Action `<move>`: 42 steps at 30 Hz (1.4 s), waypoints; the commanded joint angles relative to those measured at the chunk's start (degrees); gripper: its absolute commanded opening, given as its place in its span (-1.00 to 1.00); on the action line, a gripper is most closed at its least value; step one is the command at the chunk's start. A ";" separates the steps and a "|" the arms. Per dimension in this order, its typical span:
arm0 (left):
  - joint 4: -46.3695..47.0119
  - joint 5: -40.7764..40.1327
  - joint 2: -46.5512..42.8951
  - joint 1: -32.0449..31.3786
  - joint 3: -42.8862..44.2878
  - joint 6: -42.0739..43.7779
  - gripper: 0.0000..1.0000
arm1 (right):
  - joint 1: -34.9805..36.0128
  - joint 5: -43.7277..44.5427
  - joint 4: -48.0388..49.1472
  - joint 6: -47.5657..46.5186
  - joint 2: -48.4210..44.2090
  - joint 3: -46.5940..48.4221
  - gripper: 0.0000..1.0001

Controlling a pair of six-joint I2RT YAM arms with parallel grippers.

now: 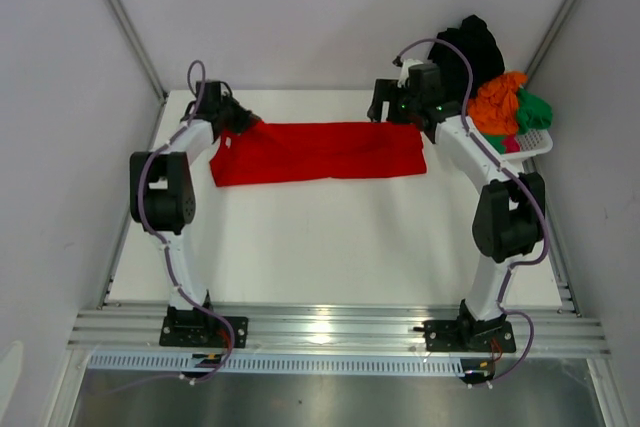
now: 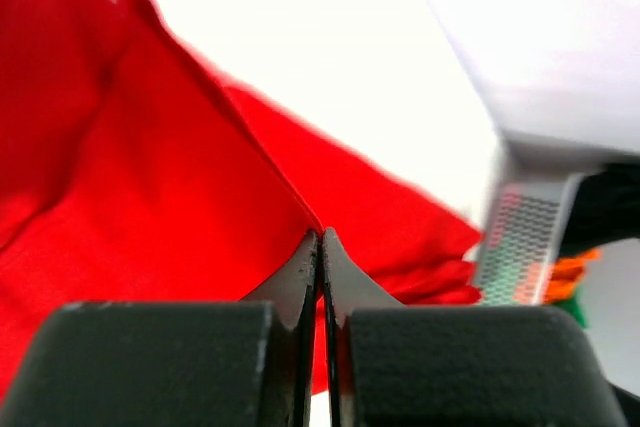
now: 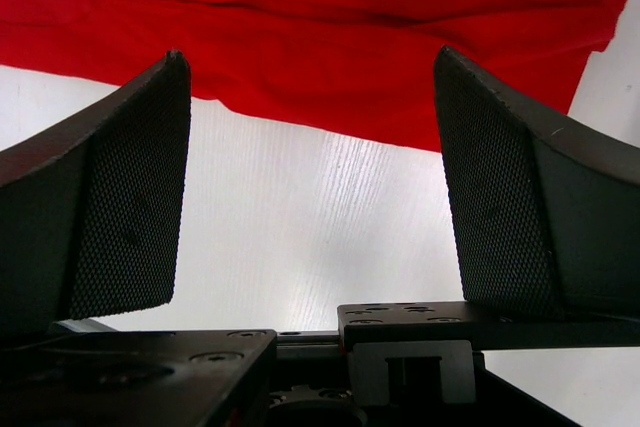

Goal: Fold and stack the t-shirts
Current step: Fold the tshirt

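At left end of red t-shirt (image 1: pixel 320 150), left claw (image 2: pixel 320 239) clamped on cloth; right claw (image 3: pixel 310 67) wide open.

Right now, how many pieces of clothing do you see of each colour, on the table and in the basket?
Red t-shirt: 1
Black garment: 1
Orange garment: 1
Green garment: 1
Pink garment: 1
Total: 5

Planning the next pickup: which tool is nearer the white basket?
Right. The right tool, open, is at the red shirt's end nearest the basket; the left tool grips the shirt's opposite end, across the table.
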 commanded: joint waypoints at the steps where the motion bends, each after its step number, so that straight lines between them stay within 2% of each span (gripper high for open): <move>1: 1.92 2.44 2.01 -0.60 5.10 -2.90 -0.99 | -0.89 -0.22 2.24 1.28 0.60 0.07 0.79; 11: 0.35 3.41 9.75 -2.98 15.03 -5.46 -0.98 | -2.11 -1.89 1.71 0.75 3.24 2.44 0.80; 12: -0.35 3.06 10.10 -3.07 15.65 -5.02 -0.85 | -2.20 -1.89 1.71 0.67 3.33 2.44 0.80; 14: -0.89 2.53 10.28 -3.24 15.92 -4.75 -0.45 | -2.47 -2.33 1.72 0.75 3.50 2.44 0.80; 15: -1.15 2.27 10.19 -3.24 16.01 -4.40 -0.14 | -2.55 -2.25 1.71 0.67 3.68 2.44 0.80; 18: -2.72 0.51 9.32 -3.24 17.49 -2.22 0.44 | -2.73 -2.77 1.28 0.84 3.68 2.27 0.81; 20: -4.57 -1.42 8.70 -3.07 19.08 -0.46 0.67 | -2.73 -3.12 1.01 0.84 3.76 2.27 0.81; 21: -5.54 -1.77 8.35 -3.07 20.74 1.73 0.71 | -2.73 -3.56 0.84 0.84 3.68 2.27 0.81; 23: -8.00 -2.74 7.21 -2.72 23.03 3.85 0.76 | -2.73 -4.26 0.57 1.19 3.59 2.27 0.81; 27: -13.09 -5.72 -0.24 -2.54 21.99 12.02 0.74 | -2.29 -5.06 -0.04 1.28 3.24 2.27 0.81; 31: -14.86 -9.06 -8.76 -5.16 12.60 16.34 0.58 | -1.85 -4.79 -0.92 2.33 2.98 0.43 0.81; 34: -14.52 -13.71 -11.77 -7.98 2.43 13.20 0.47 | -1.85 -4.88 0.13 4.79 2.54 -2.03 0.80; 36: -12.68 -12.68 -11.43 -8.43 -0.57 9.86 0.47 | -1.76 -5.40 0.83 6.11 2.10 -3.70 0.80; 39: -7.33 -7.43 -7.49 -8.52 -2.27 4.31 0.48 | -1.50 -6.02 1.89 7.08 1.22 -4.76 0.80; 42: -4.59 -6.44 -2.65 -9.04 -0.87 0.70 0.54 | -1.41 -5.67 1.45 6.99 0.52 -5.03 0.80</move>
